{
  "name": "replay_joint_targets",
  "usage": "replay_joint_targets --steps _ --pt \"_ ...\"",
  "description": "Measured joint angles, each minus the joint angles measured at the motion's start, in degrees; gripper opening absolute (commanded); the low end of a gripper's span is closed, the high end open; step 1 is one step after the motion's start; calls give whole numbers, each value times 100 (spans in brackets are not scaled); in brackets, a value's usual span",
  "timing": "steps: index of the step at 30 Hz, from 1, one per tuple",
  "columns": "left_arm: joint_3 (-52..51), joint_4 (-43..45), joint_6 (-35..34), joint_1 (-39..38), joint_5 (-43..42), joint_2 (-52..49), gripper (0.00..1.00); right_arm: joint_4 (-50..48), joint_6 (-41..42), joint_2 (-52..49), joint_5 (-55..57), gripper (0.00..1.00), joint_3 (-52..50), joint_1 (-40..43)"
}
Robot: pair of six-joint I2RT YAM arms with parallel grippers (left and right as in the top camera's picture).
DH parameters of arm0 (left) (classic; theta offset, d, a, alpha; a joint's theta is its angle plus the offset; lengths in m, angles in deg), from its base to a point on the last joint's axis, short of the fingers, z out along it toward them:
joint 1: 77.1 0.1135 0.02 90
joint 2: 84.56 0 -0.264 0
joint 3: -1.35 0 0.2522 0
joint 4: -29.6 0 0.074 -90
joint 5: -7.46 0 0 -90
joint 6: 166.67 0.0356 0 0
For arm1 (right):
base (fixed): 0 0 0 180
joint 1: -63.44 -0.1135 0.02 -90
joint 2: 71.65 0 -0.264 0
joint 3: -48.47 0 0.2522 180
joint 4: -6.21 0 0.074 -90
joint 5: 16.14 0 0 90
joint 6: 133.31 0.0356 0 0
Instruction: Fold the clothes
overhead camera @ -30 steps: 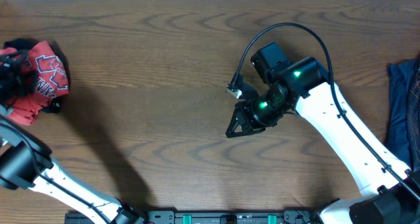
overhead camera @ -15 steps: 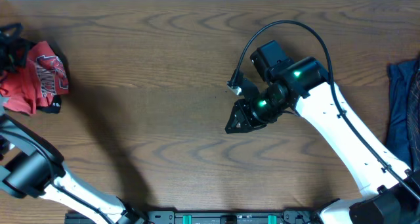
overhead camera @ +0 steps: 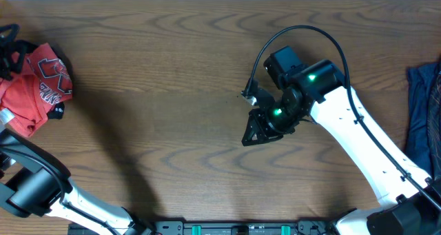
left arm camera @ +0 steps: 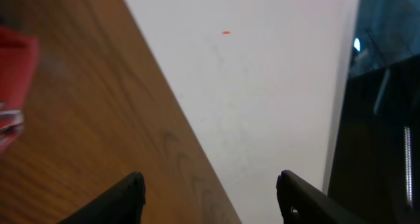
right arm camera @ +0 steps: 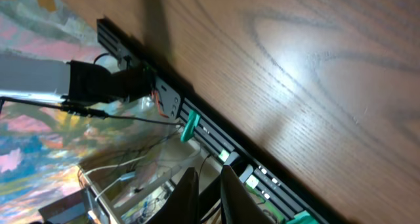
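Red shirt (overhead camera: 38, 90) lies crumpled at far-left tabletop (overhead camera: 172, 69) edge, long axis roughly near-to-far. Left tool (left arm camera: 210, 184) is released and empty, just beside the shirt's far-left corner, so it looks the nearer arm. Right tool (right arm camera: 209, 184) is all but clenched, empty, mid-tabletop, well apart. Blue garment (overhead camera: 422, 111) at right edge.

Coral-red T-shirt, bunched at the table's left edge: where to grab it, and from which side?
Probably a raised outer fold near the white lettering of the coral-red T-shirt, pinched from above with the open left gripper nearby. It lies in a crumpled heap with no flat hem or sleeve showing, so a top pinch suits.
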Motion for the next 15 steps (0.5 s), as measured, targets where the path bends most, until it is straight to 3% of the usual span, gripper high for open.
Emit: replay_joint_targets --steps 4,11,15 --pt "0 -485 479 -42 15 0 61 -260 -7 0 258 20 0 0" --pt "0 -848 1025 -216 -52 50 60 -656 -39 0 1003 54 0 0" --pt "-4 -1314 1397 -234 -61 442 60 -914 -111 0 1631 61 0 2"
